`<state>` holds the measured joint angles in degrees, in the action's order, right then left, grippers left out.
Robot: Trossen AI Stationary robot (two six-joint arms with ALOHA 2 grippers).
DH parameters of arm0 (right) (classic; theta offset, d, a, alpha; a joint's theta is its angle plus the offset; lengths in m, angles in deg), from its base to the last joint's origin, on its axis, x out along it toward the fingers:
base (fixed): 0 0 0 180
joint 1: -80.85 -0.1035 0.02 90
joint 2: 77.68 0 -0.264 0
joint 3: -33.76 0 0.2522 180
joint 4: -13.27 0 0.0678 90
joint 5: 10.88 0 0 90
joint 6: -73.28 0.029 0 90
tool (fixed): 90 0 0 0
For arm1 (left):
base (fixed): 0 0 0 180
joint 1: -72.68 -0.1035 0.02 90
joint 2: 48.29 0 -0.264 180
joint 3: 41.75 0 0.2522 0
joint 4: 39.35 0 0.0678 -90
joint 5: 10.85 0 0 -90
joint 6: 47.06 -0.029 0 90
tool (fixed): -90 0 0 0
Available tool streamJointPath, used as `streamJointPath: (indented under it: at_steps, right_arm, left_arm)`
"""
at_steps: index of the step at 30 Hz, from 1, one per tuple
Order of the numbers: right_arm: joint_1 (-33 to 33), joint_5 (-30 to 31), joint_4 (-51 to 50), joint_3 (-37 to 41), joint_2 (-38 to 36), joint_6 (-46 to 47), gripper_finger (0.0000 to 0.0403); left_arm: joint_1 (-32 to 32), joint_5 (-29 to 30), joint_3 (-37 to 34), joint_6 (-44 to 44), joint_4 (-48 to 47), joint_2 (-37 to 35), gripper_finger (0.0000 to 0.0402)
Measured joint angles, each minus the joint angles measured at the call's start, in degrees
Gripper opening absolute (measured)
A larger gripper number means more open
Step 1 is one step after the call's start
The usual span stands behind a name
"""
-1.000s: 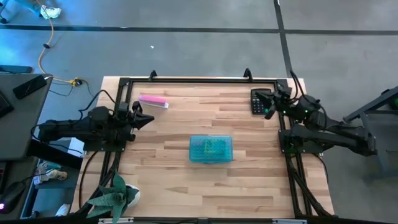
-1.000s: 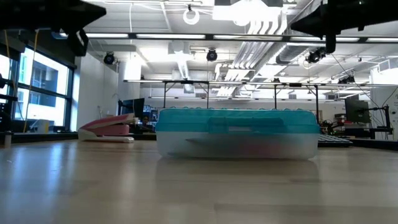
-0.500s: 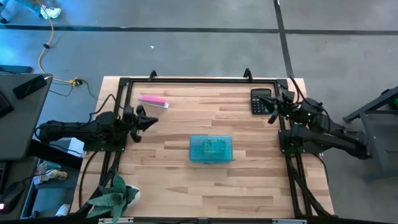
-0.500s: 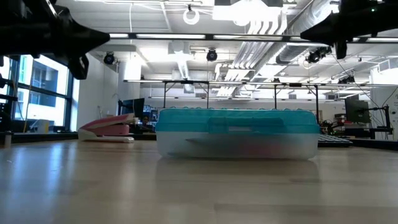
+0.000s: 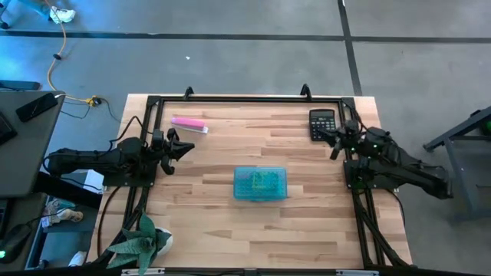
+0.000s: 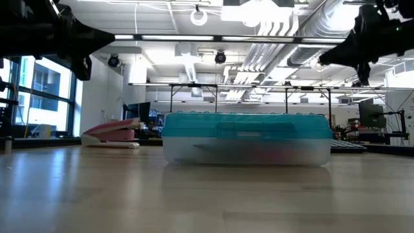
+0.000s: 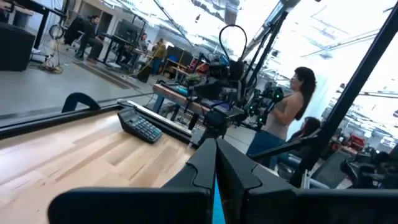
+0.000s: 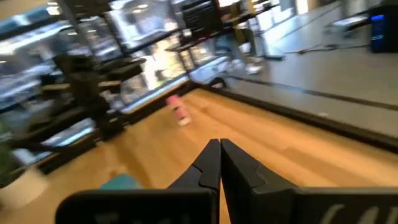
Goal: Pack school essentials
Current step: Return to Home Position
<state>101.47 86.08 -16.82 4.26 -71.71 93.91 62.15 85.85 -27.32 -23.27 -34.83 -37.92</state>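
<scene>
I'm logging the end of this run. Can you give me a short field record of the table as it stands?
box: lid closed, middle of table
calculator: outside box, beside right tool
pink bar: outside box, near left tool
left tool: shut, empty, at left edge
right tool: shut, empty, at right edge
plant: corner on the left arm's side

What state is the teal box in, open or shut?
Shut: the low view shows its lid sitting flat on the box, no gap.
</scene>
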Motion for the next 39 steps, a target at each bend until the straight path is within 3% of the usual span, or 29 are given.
streamJointPath:
  at_steps: [4,13,39]
  right_arm:
    - [-0.02,-5.44,6.86,5.86,-0.04,0.94,0.0]
    - [-0.02,-11.26,21.49,15.0,-0.06,1.45,0.0]
    - [0.0,-10.18,17.26,15.11,0.18,2.89,0.0]
  left_arm:
    - [0.0,0.07,0.0,0.0,0.0,0.0,0.0]
    - [0.0,0.02,0.02,0.0,-0.53,0.0,0.0]
    - [0.0,-0.04,0.02,0.02,-1.97,0.0,0.0]
